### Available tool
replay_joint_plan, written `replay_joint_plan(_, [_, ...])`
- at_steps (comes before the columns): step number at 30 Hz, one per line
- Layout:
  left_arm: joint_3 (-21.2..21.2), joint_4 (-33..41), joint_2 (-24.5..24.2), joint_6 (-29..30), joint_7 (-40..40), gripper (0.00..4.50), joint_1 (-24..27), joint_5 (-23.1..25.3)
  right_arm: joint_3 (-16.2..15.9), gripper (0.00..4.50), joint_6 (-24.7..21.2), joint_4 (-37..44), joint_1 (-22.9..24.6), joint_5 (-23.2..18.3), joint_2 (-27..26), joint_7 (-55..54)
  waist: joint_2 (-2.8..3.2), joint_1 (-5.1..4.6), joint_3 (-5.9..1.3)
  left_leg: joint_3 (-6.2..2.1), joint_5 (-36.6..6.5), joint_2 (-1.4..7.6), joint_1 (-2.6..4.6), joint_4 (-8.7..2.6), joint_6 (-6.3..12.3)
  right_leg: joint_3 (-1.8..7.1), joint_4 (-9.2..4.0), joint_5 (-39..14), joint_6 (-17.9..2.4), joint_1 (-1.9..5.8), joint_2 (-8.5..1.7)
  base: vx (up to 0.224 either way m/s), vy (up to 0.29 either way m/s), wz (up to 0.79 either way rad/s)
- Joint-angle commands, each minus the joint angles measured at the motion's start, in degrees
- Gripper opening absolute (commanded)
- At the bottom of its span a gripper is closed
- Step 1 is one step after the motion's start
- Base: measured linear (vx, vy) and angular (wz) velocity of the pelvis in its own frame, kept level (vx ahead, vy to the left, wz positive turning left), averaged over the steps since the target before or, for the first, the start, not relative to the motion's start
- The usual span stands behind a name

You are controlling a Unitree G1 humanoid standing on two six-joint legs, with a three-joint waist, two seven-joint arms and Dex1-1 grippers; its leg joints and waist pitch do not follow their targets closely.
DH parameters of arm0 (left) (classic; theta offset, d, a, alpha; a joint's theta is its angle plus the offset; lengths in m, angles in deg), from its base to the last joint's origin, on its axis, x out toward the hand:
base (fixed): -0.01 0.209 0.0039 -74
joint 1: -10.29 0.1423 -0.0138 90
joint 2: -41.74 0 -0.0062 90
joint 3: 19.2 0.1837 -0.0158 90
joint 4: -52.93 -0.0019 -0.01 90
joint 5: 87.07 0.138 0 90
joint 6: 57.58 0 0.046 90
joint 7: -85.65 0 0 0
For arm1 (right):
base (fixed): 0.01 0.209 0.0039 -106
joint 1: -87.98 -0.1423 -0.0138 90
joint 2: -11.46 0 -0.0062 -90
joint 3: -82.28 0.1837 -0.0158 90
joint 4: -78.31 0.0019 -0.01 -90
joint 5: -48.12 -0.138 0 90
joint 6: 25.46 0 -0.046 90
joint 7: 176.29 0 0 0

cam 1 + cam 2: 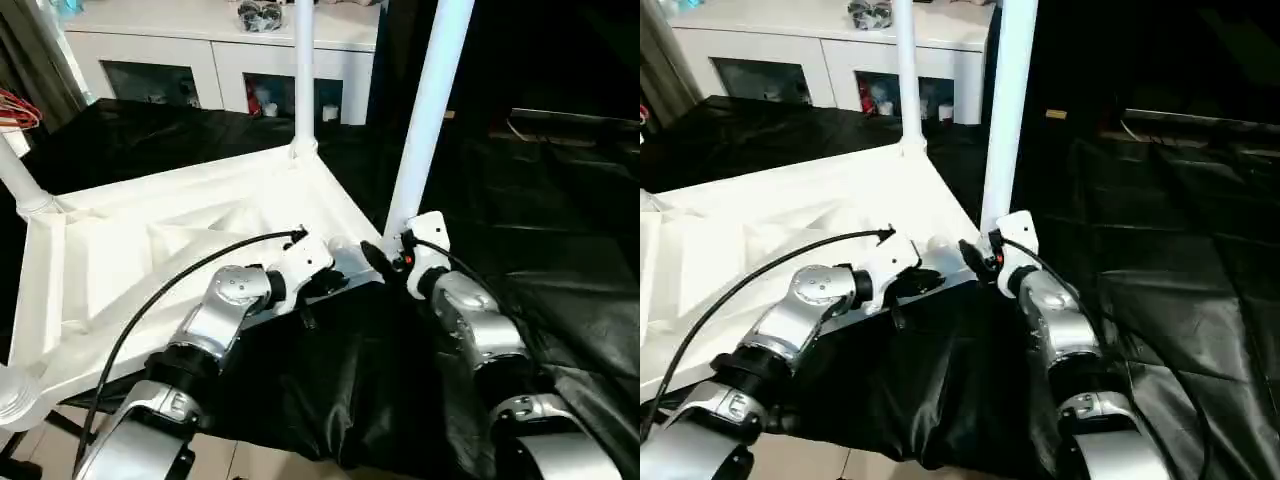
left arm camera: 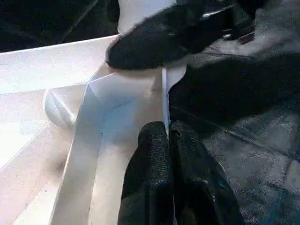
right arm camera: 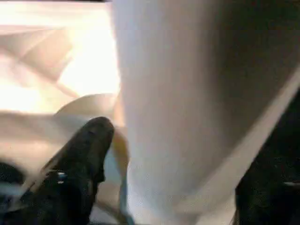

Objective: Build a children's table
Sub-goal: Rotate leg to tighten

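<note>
The white tabletop (image 1: 150,250) lies underside up on black cloth. Three legs stand in its corner sockets: one at the far corner (image 1: 303,70), one at the left (image 1: 15,175), and one at the near right corner (image 1: 425,120). My left gripper (image 2: 168,129) is shut on the tabletop's thin near rim, close to that near right corner. My right gripper (image 1: 392,245) stands open around the foot of the near right leg (image 3: 187,93). One of its fingers (image 3: 79,159) stands slightly off the tube, and the other is on the far side.
A white cabinet (image 1: 220,60) with glass doors stands behind the work. Black cloth (image 1: 560,250) spreads to the right and front. Red wires (image 1: 15,110) show at the left edge. Light floor (image 1: 250,460) lies below the cloth's front edge.
</note>
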Motion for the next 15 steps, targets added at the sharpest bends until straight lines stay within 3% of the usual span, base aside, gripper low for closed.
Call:
replay_joint_plan(1, [1.9,2.4,0.5,-1.8,-3.7,0.00,0.2,-2.0,-5.2,3.84,0.6,2.9,0.4,-1.0,-0.5,8.5,-0.04,-0.09,-3.91,-1.08,-12.0,2.17,0.59,-3.76,3.11,2.13,-3.76,-9.9,-13.7,2.67,-3.48,0.000,0.000,0.00])
replay_joint_plan(2, [1.9,2.7,-0.7,-2.3,-5.4,0.00,0.4,-2.3,-6.0,3.84,0.2,4.3,1.0,-1.6,1.1,12.6,0.51,0.05,-4.02,-1.12,-11.4,2.15,0.58,-3.64,3.42,2.04,-3.57,-8.5,-14.2,2.84,-3.45,0.000,0.000,0.00])
replay_joint_plan(4, [1.8,2.9,-1.8,-2.9,-7.3,0.00,0.6,-2.7,-6.7,3.84,0.1,5.9,1.7,-2.1,2.7,17.0,0.14,0.23,-4.05,-0.97,-10.6,2.25,0.55,-3.55,4.27,1.94,-3.44,-6.1,-14.8,3.00,-3.25,0.000,0.000,0.00])
replay_joint_plan(7, [1.8,4.0,-4.2,-3.5,-11.7,0.00,1.0,-3.8,-8.1,3.84,-0.6,9.1,3.2,-3.4,6.0,24.8,0.30,0.79,-4.08,-0.82,-10.2,2.50,0.63,-3.43,5.13,1.80,-3.10,-4.4,-15.9,2.95,-3.20,0.000,0.000,0.00])
replay_joint_plan(9, [1.7,4.8,-5.6,-3.1,-14.6,0.00,1.3,-4.7,-8.8,3.84,-1.4,10.8,3.9,-4.2,7.9,29.5,0.29,0.89,-3.88,-0.77,-11.1,2.50,0.69,-3.55,4.89,1.78,-3.30,-6.2,-16.2,2.80,-3.24,0.000,0.000,0.00])
replay_joint_plan(10, [1.7,5.3,-7.1,-2.5,-17.0,0.00,1.3,-5.3,-9.5,3.84,-1.8,12.0,4.4,-4.7,10.0,33.5,-0.46,1.03,-3.86,-0.80,-12.0,2.63,0.82,-3.63,4.53,1.76,-3.45,-8.1,-15.9,2.83,-3.31,0.000,0.000,0.00])
replay_joint_plan(12, [1.8,5.5,-7.7,-2.4,-17.9,0.00,1.3,-5.4,-9.7,3.84,-2.3,12.4,4.5,-5.0,10.7,34.9,0.11,1.31,-3.70,-0.86,-12.9,2.81,0.88,-3.76,4.07,1.85,-3.46,-10.2,-15.6,2.57,-3.40,0.000,0.000,0.00])
replay_joint_plan(15, [1.8,5.6,-8.6,-2.5,-18.9,0.00,1.3,-5.8,-10.1,3.69,-2.9,13.4,4.7,-5.4,11.9,37.3,-0.17,1.43,-3.65,-0.91,-13.3,2.70,0.93,-3.84,2.97,1.96,-3.56,-11.9,-14.9,2.47,-3.45,0.000,0.000,0.00])
